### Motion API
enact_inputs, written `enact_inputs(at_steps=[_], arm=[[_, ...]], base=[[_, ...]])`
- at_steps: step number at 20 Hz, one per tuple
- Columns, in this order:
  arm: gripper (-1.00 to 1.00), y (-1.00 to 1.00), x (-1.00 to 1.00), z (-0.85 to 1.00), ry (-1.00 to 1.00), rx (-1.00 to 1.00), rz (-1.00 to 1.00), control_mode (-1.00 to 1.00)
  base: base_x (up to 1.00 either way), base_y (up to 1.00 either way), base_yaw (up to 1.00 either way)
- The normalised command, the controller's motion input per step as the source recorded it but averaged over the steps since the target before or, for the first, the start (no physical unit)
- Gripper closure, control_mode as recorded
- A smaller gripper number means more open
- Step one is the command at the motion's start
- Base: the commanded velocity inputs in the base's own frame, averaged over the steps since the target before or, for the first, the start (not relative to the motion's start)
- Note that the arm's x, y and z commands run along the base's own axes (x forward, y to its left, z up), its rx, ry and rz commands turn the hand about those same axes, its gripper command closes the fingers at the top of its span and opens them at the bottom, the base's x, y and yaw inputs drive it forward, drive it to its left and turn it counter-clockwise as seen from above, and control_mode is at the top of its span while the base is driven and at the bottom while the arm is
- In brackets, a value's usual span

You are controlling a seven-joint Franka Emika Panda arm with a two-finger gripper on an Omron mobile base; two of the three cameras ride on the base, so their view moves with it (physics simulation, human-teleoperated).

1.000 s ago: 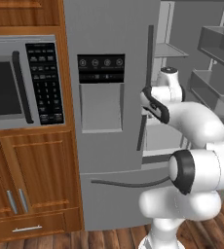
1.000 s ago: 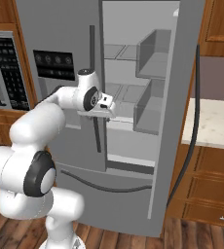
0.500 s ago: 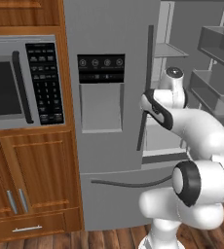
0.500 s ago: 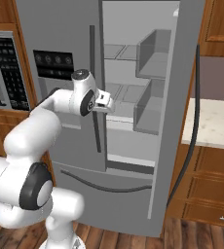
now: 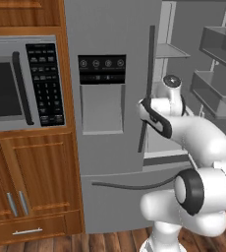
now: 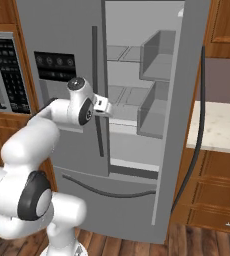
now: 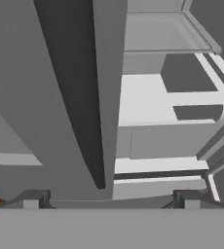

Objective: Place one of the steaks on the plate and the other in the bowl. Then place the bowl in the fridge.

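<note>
Before the half-open fridge, fingers spread wide, empty.

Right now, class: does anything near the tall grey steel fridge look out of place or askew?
Nothing stands out. The tall grey stainless fridge has its right door swung open, its pale shelves level. The robot's two-finger gripper is open beside the shut left door's dark handle.
</note>
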Motion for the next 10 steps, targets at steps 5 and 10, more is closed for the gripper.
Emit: enact_inputs(at_steps=[5,10], arm=[[-1.0,0.25,0.46,0.03,0.0,0.0,0.0,-1.0],[-1.0,0.13,0.58,0.05,0.0,0.0,-0.01,-1.0]], base=[[0.0,0.0,0.0],[0.0,0.0,0.0]])
